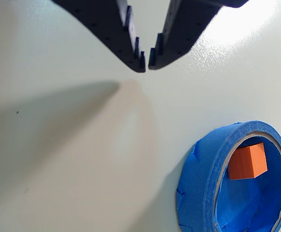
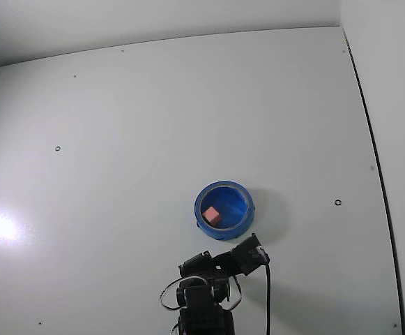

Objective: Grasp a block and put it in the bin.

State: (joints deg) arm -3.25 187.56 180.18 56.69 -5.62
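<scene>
In the wrist view, the black two-finger gripper [image 1: 146, 65] enters from the top edge, its two toothed fingertips [image 1: 139, 60] drawn almost together with only a thin slit between them and nothing held there. It hangs above bare white desk [image 1: 58, 159], and a broad soft shadow of it falls across the surface below and to the left. In the lower right corner of this view sits the round shallow blue bowl with a thick rim [image 1: 198, 179], its wall looking wrapped in blue tape with a pale inner edge. The small orange-red plain cube [image 1: 247, 162] lies inside the bowl, close to the upper part of the inner wall. The bowl is well apart from the fingertips.

In the fixed view, which looks down from above, the white desk [image 2: 153, 125] fills nearly the whole picture, with a few small dark dots scattered over it and a bright glare spot near its left edge. The blue bowl [image 2: 242, 209] stands a little right of the middle, toward the near edge of the desk. The cube [image 2: 211, 215] rests on the bowl's floor, left of its centre. The black arm [image 2: 202, 300] rises from the bottom edge, just below the bowl; the gripper [image 2: 251, 251] is near the bowl's lower rim, and its jaws are too small here to judge.
</scene>
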